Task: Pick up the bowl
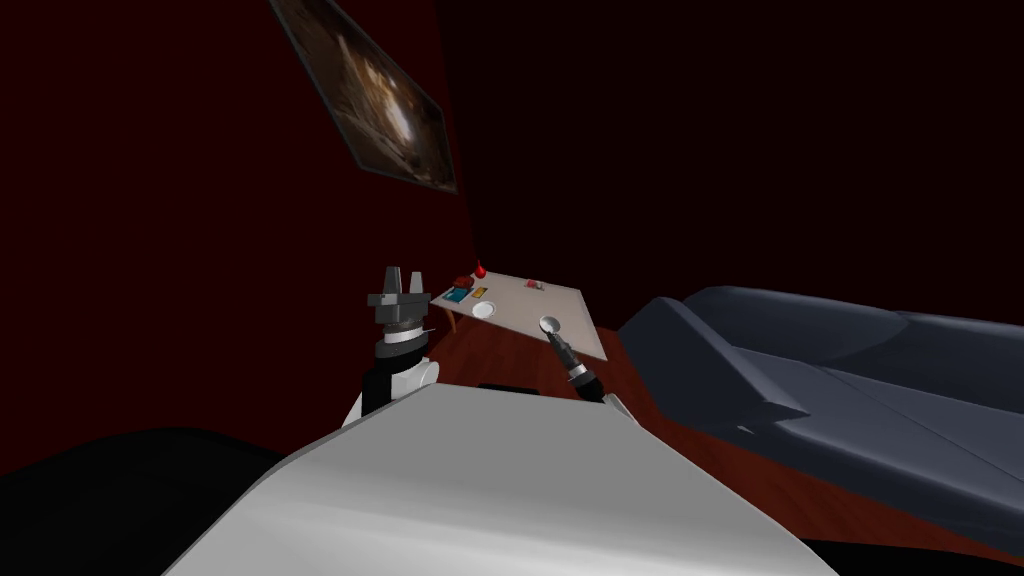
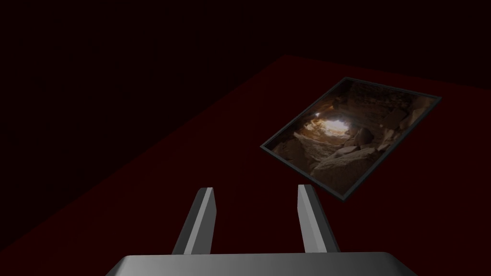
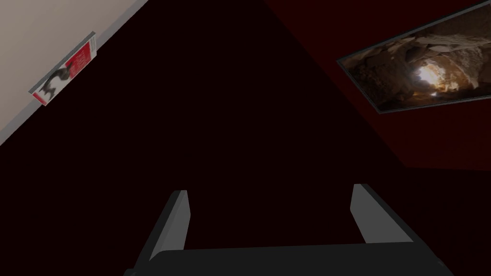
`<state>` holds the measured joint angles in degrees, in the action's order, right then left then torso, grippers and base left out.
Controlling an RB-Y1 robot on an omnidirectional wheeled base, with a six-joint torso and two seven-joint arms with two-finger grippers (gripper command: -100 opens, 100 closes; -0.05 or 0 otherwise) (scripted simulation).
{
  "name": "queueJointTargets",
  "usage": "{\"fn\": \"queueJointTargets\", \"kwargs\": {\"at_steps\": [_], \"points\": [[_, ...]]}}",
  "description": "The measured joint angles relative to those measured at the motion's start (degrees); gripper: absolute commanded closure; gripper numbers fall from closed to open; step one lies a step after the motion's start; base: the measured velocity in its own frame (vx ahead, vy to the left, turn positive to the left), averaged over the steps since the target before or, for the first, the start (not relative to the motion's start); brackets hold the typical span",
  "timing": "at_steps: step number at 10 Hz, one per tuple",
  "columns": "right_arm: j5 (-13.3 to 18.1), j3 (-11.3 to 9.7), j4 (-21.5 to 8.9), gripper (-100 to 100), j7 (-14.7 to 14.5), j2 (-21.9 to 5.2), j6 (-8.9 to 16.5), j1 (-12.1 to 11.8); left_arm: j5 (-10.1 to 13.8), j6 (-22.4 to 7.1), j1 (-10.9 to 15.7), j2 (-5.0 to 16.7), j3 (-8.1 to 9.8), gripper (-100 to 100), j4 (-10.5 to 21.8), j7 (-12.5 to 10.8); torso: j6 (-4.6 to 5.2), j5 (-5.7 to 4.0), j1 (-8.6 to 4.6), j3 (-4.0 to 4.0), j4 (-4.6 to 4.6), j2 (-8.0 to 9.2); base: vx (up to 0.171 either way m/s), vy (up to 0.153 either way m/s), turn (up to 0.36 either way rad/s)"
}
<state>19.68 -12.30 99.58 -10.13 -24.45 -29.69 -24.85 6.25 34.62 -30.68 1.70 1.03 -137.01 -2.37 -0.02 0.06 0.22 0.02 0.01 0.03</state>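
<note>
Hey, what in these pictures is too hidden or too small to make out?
Bowl: tiny in the head view, contents unreadable.
Right tool: open; head view cannot show whether its tip touches the bowl.
Small coloured items on the table: head view, too small to name.

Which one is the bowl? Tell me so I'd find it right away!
Look for the pale table beside the dark blue-grey sofa. The bowl sits near the table's front edge, just past the right claw. It is round, grey and hollow, unlike the flat white disc nearby.
</note>
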Motion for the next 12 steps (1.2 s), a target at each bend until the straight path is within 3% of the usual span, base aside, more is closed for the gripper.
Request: {"fn": "queueJointTargets", "kwargs": {"at_steps": [7,9,10,11,12], "points": [[3.2,-2.6,-10.5,-100,-3.4,-4.1,0.5,2.1,0.0,0.0,0.0,0.0,0.01,0,0.0,0.0,0.05,-0.02,-0.13,-0.02,-0.01,-0.03,0.011,0.044,0.078],[4.4,-3.5,-14.8,-100,-4.8,-5.4,0.0,3.0,0.0,0.0,0.0,0.0,0.01,0,0.0,0.0,0.04,-0.01,-0.1,-0.05,-0.02,-0.09,0.028,0.06,0.148],[5.2,-4.5,-16.0,-100,-5.0,-7.2,0.8,3.6,0.0,0.0,0.0,0.0,0.0,0,0.0,0.0,0.0,0.0,-0.01,-0.07,-0.02,-0.12,0.026,0.054,0.065],[5.8,-5.0,-17.8,-100,-5.6,-7.3,1.1,4.0,0.0,0.0,0.0,0.0,0.01,0,0.0,0.0,0.05,0.0,-0.04,-0.06,-0.03,-0.1,0.042,0.059,0.127],[6.6,-5.5,-19.6,-100,-6.9,-8.2,0.6,3.4,0.0,0.0,0.0,0.0,0.0,0,0.0,0.0,0.03,0.0,-0.04,-0.07,-0.03,-0.13,0.036,0.049,0.089]]}}
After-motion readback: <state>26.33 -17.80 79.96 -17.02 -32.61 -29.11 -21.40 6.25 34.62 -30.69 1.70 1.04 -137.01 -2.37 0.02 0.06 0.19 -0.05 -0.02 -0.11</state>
